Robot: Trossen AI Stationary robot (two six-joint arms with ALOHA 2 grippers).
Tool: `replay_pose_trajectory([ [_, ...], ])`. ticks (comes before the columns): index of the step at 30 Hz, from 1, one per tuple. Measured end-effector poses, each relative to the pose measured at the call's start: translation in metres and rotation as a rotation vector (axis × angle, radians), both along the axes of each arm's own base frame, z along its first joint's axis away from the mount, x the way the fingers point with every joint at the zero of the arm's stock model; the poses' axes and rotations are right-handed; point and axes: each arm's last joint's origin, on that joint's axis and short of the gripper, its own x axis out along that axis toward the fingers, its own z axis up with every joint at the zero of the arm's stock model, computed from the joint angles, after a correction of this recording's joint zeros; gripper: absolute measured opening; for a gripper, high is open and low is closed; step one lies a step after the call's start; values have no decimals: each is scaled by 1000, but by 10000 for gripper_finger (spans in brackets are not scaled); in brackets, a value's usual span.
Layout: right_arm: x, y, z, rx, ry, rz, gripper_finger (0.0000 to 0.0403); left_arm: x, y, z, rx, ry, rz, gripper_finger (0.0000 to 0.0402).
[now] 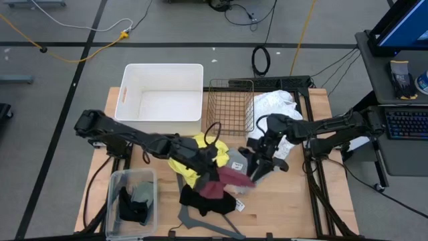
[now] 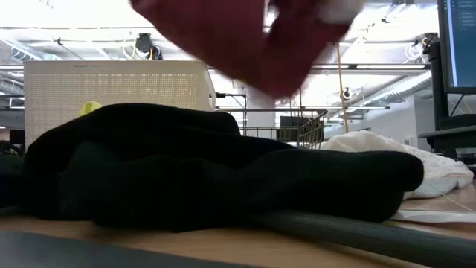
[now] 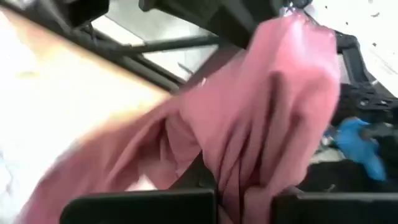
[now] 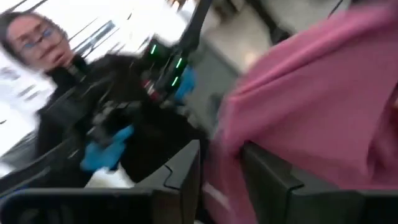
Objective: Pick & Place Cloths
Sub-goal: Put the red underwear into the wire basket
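Observation:
A maroon cloth [image 1: 226, 181] hangs lifted between my two grippers over the table's middle. It shows high in the low view [image 2: 260, 37]. My left gripper [image 1: 212, 171] is shut on its left part. My right gripper [image 1: 257, 171] is opening on its right part. A black cloth [image 1: 206, 201] lies heaped on the table just below it, nearer the front edge. A yellow cloth [image 1: 188, 161] lies under my left arm. A large white cloth [image 1: 277, 106] lies at the back right. My left gripper pinches a bunched fold of the maroon cloth [image 3: 231, 186] between its two fingers, several layers together. The cloth runs away from the fingers toward the other gripper, clear of the table. My right gripper has the maroon cloth's other part [image 4: 221, 180] between its two fingers [image 4: 273, 186]. Edge or fold, I cannot tell. The cloth spreads out beyond the fingers, lifted clear of the table.
A white bin [image 1: 164, 73] and a wire basket [image 1: 231, 107] stand at the back. A clear box [image 1: 114, 194] at the front left holds black and green cloth. A grey hanger [image 1: 200, 222] lies at the front edge. A person shows in the right wrist view [image 4: 37, 43].

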Motion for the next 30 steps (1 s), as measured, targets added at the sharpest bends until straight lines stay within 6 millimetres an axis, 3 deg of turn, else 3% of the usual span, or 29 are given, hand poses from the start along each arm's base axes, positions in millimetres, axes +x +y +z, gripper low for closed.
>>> replay_pose_trajectory([
  [7, -4, 1, -6, 16, 108, 118, 122, -29, 7, 19, -15, 94, 11, 2],
  [18, -4, 1, -7, 13, 115, 119, 115, -71, 27, 69, 169, -85, 192, 1],
  [24, -5, 1, -15, -13, 158, 120, 114, -72, 41, 102, 405, -219, 273, 0],
  [30, -11, 1, -32, -63, 283, 118, 114, -65, 76, 121, 581, -285, 405, 0],
])
